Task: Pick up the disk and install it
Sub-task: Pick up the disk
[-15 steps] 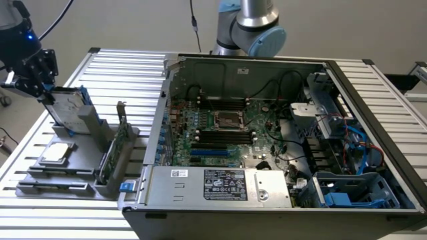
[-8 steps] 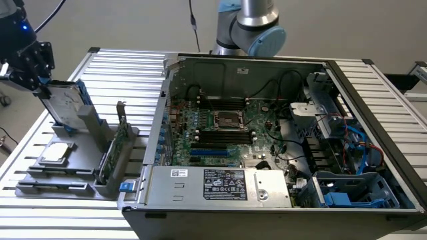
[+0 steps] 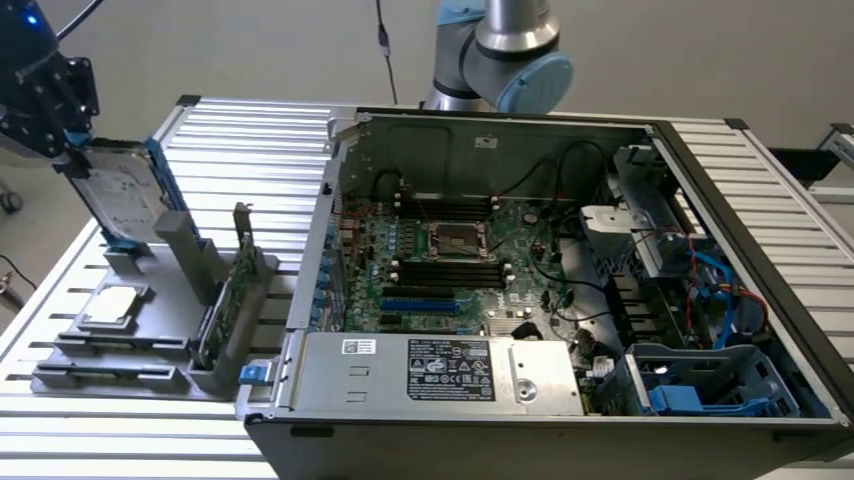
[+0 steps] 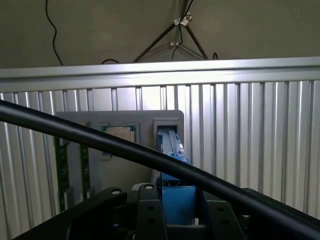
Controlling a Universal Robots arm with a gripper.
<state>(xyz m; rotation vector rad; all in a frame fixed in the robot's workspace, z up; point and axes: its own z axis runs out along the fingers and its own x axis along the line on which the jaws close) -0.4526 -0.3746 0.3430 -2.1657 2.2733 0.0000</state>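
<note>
The disk [image 3: 118, 198] is a silver-grey drive with blue rails. It stands tilted on end at the exterior view's left, and its lower end is at the upright slot of a grey fixture [image 3: 150, 335]. My black gripper [image 3: 74, 148] is shut on its upper end. In the wrist view, the disk's blue rail [image 4: 174, 150] runs edge-on out from between my gripper's [image 4: 175, 212] fingers, down toward the fixture [image 4: 145, 150]. I cannot tell whether the lower end is still seated in the slot.
An open computer case [image 3: 507, 135] lies to the right, with its motherboard, power supply [image 3: 441, 370] and a blue drive bay [image 3: 707, 385] at its near right corner. A green circuit card [image 3: 220, 300] and a small silver chip [image 3: 114, 305] sit in the fixture. A black cable [image 4: 75, 132] crosses the wrist view.
</note>
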